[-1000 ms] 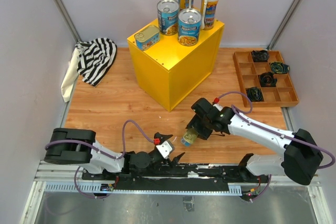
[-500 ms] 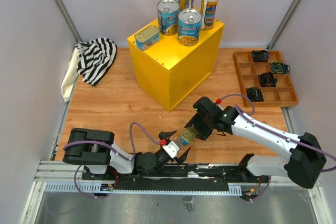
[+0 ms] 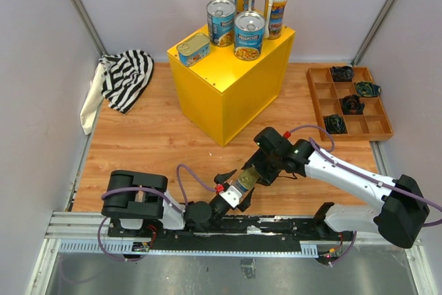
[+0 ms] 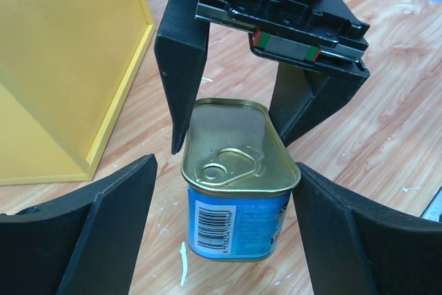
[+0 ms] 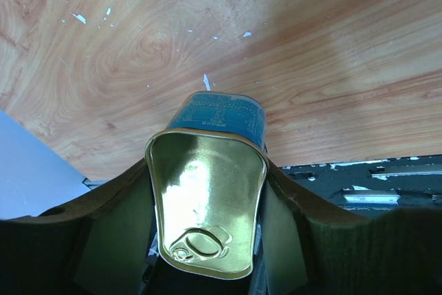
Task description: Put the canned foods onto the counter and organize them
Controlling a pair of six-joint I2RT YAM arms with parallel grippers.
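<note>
A flat golden tin with a blue label hangs just above the wood floor, my right gripper shut on it. In the right wrist view the tin fills the space between the fingers. My left gripper stands open around the same tin: its right finger is at the lid's edge and a gap shows on the left. The yellow counter carries a second flat tin, two wide blue cans and two tall slim cans.
A striped cloth lies at the left wall. A brown compartmented tray with black gadgets sits at the right. The black rail runs along the near edge. The counter's corner stands close on the left of the left wrist view.
My left arm has swung right and its gripper has come up around the tin. The right gripper held the tin nearly still. The left jaws have narrowed.
</note>
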